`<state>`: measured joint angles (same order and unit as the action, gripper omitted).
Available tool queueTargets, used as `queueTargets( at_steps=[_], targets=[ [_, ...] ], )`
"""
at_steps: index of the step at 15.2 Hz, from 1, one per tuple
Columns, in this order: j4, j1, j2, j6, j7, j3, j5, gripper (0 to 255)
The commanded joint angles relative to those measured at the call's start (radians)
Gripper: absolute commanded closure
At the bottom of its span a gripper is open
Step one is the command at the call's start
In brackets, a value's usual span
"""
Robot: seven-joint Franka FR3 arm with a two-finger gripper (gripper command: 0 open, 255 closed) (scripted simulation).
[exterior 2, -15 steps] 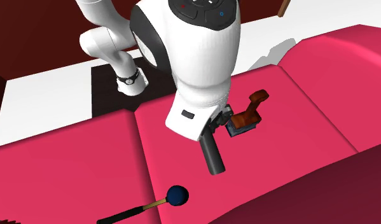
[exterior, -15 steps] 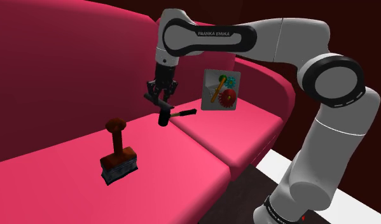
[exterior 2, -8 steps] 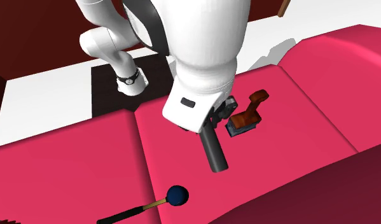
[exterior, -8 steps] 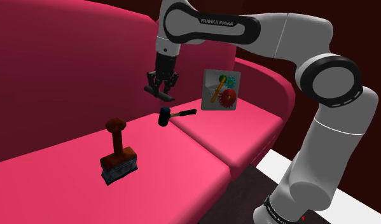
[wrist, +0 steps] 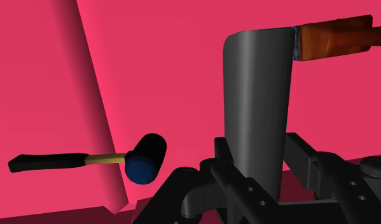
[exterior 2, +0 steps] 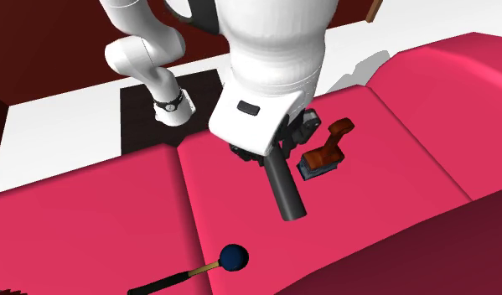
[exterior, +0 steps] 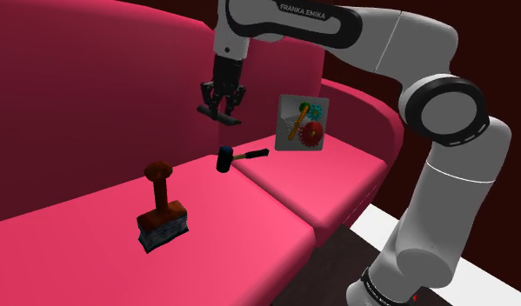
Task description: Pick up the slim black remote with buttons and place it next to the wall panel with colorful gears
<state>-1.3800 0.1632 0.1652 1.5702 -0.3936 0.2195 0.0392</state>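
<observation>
My gripper (exterior: 220,110) hangs in the air above the back of the pink sofa seat, shut on a slim dark grey remote (exterior: 217,114) that lies flat across its fingertips. The remote (exterior 2: 285,193) sticks out below the hand in the second exterior view. From the wrist, the remote (wrist: 256,95) stands clasped between the two black fingers (wrist: 304,159); no buttons are visible on it. The white panel with colourful gears (exterior: 302,124) leans on the sofa's backrest, to the shoulder view's right of the gripper and slightly lower.
A black-headed mallet (exterior: 238,156) lies on the seat under the gripper, near the seam between cushions (exterior: 276,196). A brown-handled stamp on a dark base (exterior: 162,213) stands further forward. White floor (exterior: 450,261) and the arm's base lie beyond the sofa edge.
The gripper has risen from just above the mallet to well over the seat, carrying the remote up with it. The mallet, stamp and panel stayed put.
</observation>
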Motion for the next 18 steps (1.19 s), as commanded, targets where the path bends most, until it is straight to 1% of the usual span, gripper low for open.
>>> queueTargets(
  at_steps=[1,9,13,18],
  targets=[
    [0.042,0.001,0.011,-0.031,-0.001,0.000,-0.002,255],
    [0.239,0.013,0.073,-0.167,-0.016,0.004,-0.017,255],
    [0.103,-0.056,-0.029,-0.137,0.079,-0.032,0.013,255],
    [-0.012,-0.128,-0.121,-0.122,0.201,-0.085,0.035,255]
  ],
)
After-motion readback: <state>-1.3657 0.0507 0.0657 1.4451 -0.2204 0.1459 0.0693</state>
